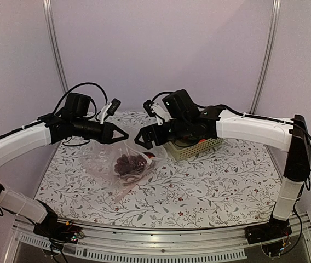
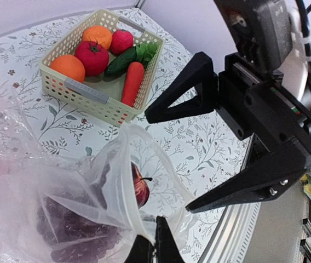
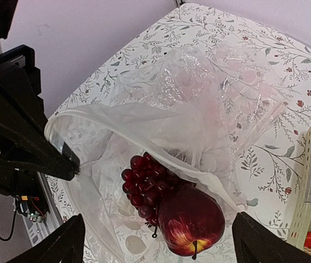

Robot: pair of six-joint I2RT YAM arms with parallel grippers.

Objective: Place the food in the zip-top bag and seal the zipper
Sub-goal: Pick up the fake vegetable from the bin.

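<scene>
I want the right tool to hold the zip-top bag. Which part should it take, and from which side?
Probably the zipper strip near the red fruit, opposite where the left tool pinches it. Come from the basket side, one finger inside the lip and one outside: the mouth gapes there and the right tool is open.

A cream perforated plastic basket (image 2: 90,101) stands on the table (image 2: 199,142), which is covered by a white cloth printed with thin leafy sprigs and small red flowers. Inside, one orange (image 2: 97,36) sits in a far corner and another orange (image 2: 68,67) in the left corner, with a red tomato (image 2: 92,57) topped by a green calyx between them. A smaller pinkish-red bumpy fruit (image 2: 122,41) touches the tomato. A dark green cucumber (image 2: 120,62) lies diagonally across the middle, with a carrot (image 2: 133,82) just beside it and a green leafy piece (image 2: 146,52) at the cucumber's far end. Behind the table, pale walls (image 1: 161,49) rise between two aluminium posts (image 1: 55,49).
</scene>
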